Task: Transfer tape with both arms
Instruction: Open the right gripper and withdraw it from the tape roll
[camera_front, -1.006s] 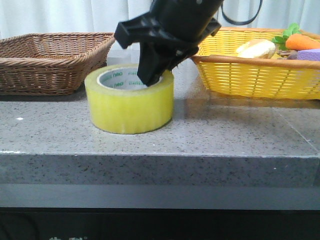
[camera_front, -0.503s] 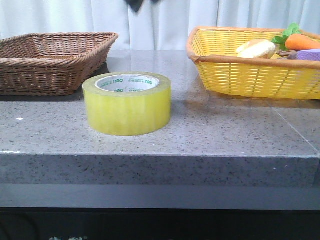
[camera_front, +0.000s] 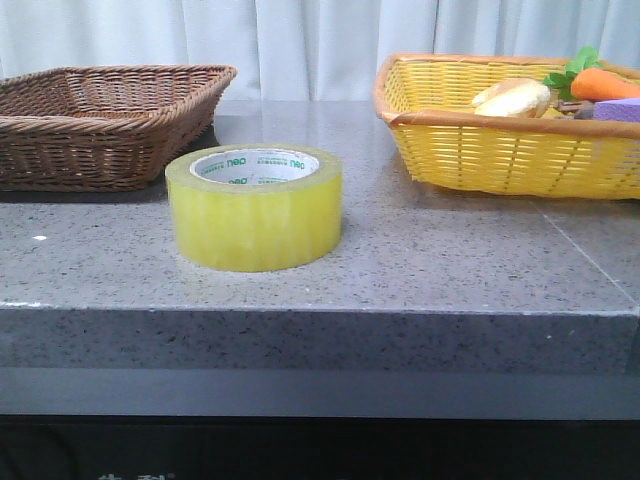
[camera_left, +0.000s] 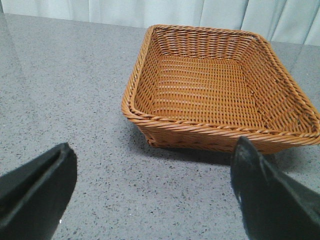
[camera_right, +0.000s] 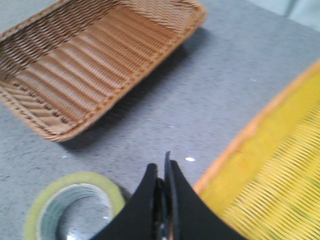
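I am finding the tape (camera_front: 254, 207) sitting flat on the table (camera_front: 450, 270) between both baskets, untouched. It is looking rigid and smooth-sided, so I am favouring a rim-and-core pinch. Left gripper (camera_left: 150, 195) is gaping empty; right gripper (camera_right: 164, 200) is pressed closed, holding nothing.

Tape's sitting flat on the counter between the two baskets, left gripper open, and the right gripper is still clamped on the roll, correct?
Not quite. The right gripper is shut on nothing: the right wrist view shows its fingers pressed together above the tape, not touching it. The front view shows the roll alone, flat on the counter. The left gripper is open.
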